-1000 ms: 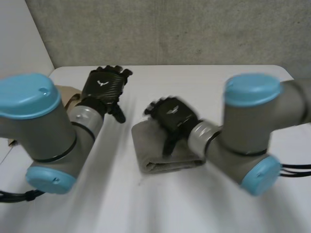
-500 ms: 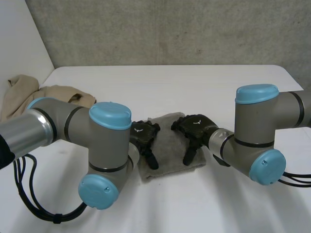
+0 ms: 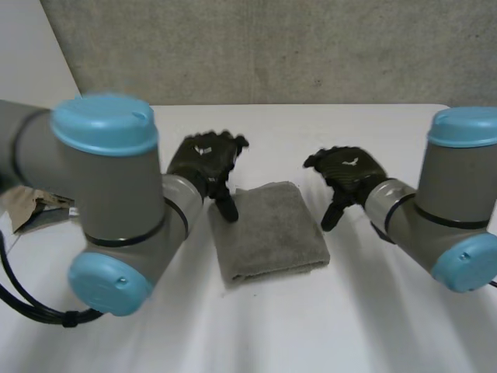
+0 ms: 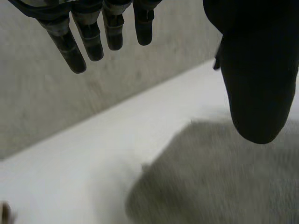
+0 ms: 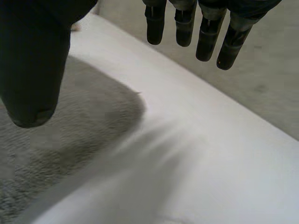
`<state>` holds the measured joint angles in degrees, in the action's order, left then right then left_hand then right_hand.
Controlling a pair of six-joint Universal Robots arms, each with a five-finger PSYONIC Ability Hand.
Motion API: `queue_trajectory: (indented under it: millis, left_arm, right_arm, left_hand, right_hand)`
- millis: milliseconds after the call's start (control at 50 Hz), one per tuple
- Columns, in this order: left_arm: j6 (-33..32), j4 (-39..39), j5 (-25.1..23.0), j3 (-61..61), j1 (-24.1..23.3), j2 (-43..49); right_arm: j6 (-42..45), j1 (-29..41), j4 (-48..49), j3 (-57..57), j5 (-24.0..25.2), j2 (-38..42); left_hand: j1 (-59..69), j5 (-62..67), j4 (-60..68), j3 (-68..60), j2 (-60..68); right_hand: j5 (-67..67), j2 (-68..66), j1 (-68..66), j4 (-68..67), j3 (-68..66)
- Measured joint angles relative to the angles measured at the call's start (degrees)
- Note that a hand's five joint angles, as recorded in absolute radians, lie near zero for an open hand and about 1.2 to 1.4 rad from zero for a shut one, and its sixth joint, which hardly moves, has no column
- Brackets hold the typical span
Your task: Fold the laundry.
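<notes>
Nearest: folded grey towel (image 3: 268,229) flat on the white table (image 3: 233,334), long axis running away from the robot. Flanking its far end: left hand (image 3: 203,159), fingers loose and empty, thumb just beside the far-left corner; right hand (image 3: 347,172), likewise relaxed and empty, a little further off.
</notes>
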<state>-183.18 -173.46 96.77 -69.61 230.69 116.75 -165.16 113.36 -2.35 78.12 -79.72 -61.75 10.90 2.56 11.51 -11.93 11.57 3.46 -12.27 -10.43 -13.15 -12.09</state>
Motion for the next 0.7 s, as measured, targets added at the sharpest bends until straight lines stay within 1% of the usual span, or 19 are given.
queue_trajectory:
  millis: [60, 100, 120, 220, 260, 280, 320, 440, 480, 520, 540, 560, 700]
  left_arm:
    - [-0.01, -0.09, -2.13, -0.49, 0.10, -2.86]
    - [-0.03, -0.12, -5.21, -1.14, 0.27, -5.34]
    - [-0.03, -0.11, -5.88, -1.31, 0.33, -5.79]
    - [-0.06, -0.06, -12.78, -3.19, 1.11, -9.93]
    - [-0.06, -0.05, -13.23, -3.33, 1.17, -10.18]
    - [-0.02, -0.01, -14.85, -3.98, 1.45, -11.17]
    - [0.00, 0.01, -15.25, -4.21, 1.53, -11.45]
    - [0.19, 0.04, -15.81, -5.21, 1.72, -12.06]
    - [0.30, 0.03, -15.64, -5.46, 1.71, -12.02]
    - [0.36, 0.01, -15.53, -5.59, 1.71, -11.96]
    - [0.39, 0.00, -15.48, -5.65, 1.71, -11.93]
    - [0.43, -0.01, -15.43, -5.70, 1.72, -11.88]
    - [0.53, -0.04, -15.33, -5.73, 1.79, -11.70]
  right_arm:
    - [-2.49, -1.64, 1.22, 3.06, -2.58, -2.75]
    - [-4.72, -3.27, 1.77, 6.13, -4.36, -4.78]
    - [-5.11, -3.56, 1.81, 6.70, -4.60, -5.07]
    - [-8.34, -6.07, 1.77, 12.40, -5.47, -6.66]
    - [-8.51, -6.21, 1.76, 12.81, -5.43, -6.69]
    - [-9.05, -6.60, 1.70, 14.18, -5.09, -6.72]
    - [-9.61, -6.85, 1.65, 15.50, -4.42, -6.67]
    - [-13.50, -6.96, 2.16, 18.52, 0.03, -5.92]
    - [-16.35, -6.85, 2.99, 18.91, 2.40, -5.10]
    - [-17.23, -6.81, 3.32, 18.91, 3.07, -4.74]
    - [-19.80, -6.64, 4.39, 18.69, 4.74, -3.42]
    - [-21.10, -6.52, 5.04, 18.42, 5.42, -2.46]
    - [-24.42, -4.71, 8.04, 15.91, 6.23, 2.43]
  left_hand:
    - [0.00, 0.00, 0.00, 0.00, 0.00]
    - [0.00, 0.00, 0.00, 0.00, 0.00]
    - [0.00, 0.00, 0.00, 0.00, 0.00]
    - [0.00, 0.00, 0.00, 0.00, 0.00]
    - [0.00, 0.00, 0.00, 0.00, 0.00]
    - [0.00, 0.00, 0.00, 0.00, 0.00]
    - [0.00, 0.00, 0.00, 0.00, 0.00]
    - [0.00, 0.00, 0.00, 0.00, 0.00]
    - [0.00, 0.00, 0.00, 0.00, 0.00]
    - [0.00, 0.00, 0.00, 0.00, 0.00]
    - [0.00, 0.00, 0.00, 0.00, 0.00]
    - [0.00, 0.00, 0.00, -0.02, 0.00]
    - [0.00, 0.00, 0.00, 0.00, 0.00]
  right_hand:
    - [0.00, 0.00, 0.00, 0.00, 0.00]
    - [0.00, 0.00, 0.00, 0.00, 0.00]
    - [0.00, 0.00, 0.00, 0.00, 0.00]
    - [0.00, 0.00, 0.00, 0.00, 0.00]
    - [0.00, 0.00, 0.00, 0.00, 0.00]
    - [0.00, 0.00, 0.00, 0.00, 0.00]
    - [0.00, 0.00, 0.00, 0.00, 0.00]
    - [0.00, 0.00, 0.00, 0.00, 0.04]
    - [0.00, 0.00, 0.00, 0.00, 0.04]
    - [0.00, 0.00, 0.00, 0.00, 0.04]
    - [0.00, 0.00, 0.00, 0.00, 0.00]
    - [0.00, 0.00, 0.00, 0.00, 0.00]
    - [0.00, 0.00, 0.00, 0.00, 0.04]
